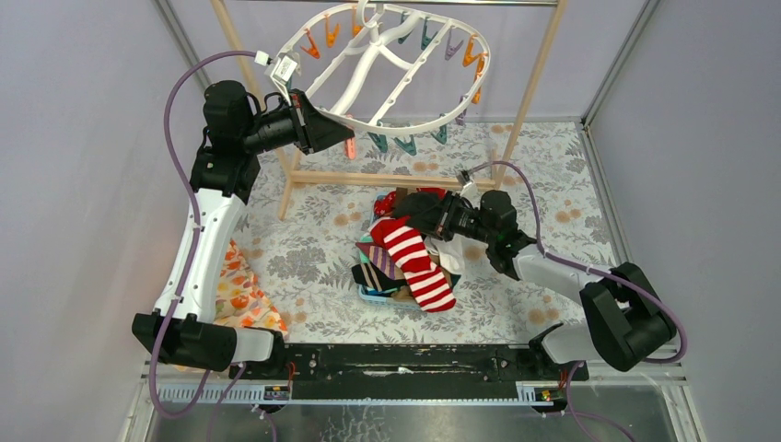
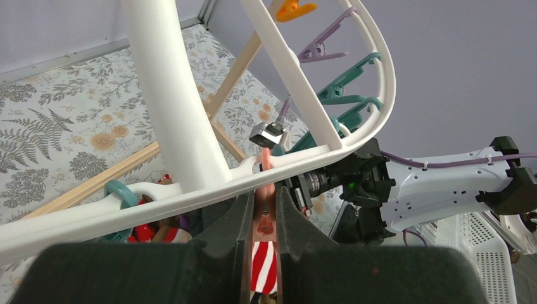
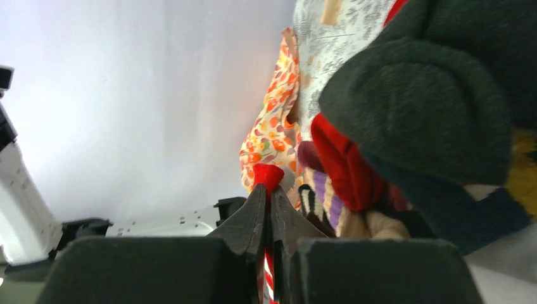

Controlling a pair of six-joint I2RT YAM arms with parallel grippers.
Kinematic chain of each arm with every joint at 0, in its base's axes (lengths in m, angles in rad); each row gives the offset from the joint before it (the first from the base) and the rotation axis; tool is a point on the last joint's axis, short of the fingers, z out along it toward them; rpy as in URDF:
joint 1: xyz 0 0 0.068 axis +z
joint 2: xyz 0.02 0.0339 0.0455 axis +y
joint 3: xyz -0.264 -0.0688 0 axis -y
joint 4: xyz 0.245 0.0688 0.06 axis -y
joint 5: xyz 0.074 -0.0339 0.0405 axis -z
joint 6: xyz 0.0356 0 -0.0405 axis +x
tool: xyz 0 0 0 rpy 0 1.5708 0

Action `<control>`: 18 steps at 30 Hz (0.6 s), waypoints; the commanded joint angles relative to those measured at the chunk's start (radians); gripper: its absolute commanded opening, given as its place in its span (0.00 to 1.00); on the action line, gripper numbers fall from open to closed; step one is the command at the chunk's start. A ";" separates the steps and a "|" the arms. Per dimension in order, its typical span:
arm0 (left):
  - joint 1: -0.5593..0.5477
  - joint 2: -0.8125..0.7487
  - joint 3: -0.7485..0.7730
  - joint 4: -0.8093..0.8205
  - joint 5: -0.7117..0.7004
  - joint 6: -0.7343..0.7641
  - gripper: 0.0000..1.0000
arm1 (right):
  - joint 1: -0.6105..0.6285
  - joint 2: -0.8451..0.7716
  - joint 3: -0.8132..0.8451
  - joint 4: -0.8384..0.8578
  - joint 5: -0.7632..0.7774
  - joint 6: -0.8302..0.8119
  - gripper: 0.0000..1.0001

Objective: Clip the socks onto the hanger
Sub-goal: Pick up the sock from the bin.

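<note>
Socks [image 1: 379, 276] all lie heaped below, none yet on the hanger [image 2: 166, 95] — right gripper [image 3: 267, 206] clenched on the red-and-white striped sock [image 1: 419, 260], left gripper [image 2: 265, 204] pinching a pink peg [image 2: 268, 166].

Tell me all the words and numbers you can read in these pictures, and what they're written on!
None: no word, number or brand can be read in any view.
White plug at the end of the purple cable: any marking is too small to read.
Red-and-white striped sock: stripes only, no letters.
Hanger and its pegs: no print to be seen.
</note>
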 commanded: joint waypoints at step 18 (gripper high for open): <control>-0.005 -0.023 -0.086 0.220 0.171 -0.237 0.00 | 0.169 0.160 0.102 1.057 -0.049 0.122 0.00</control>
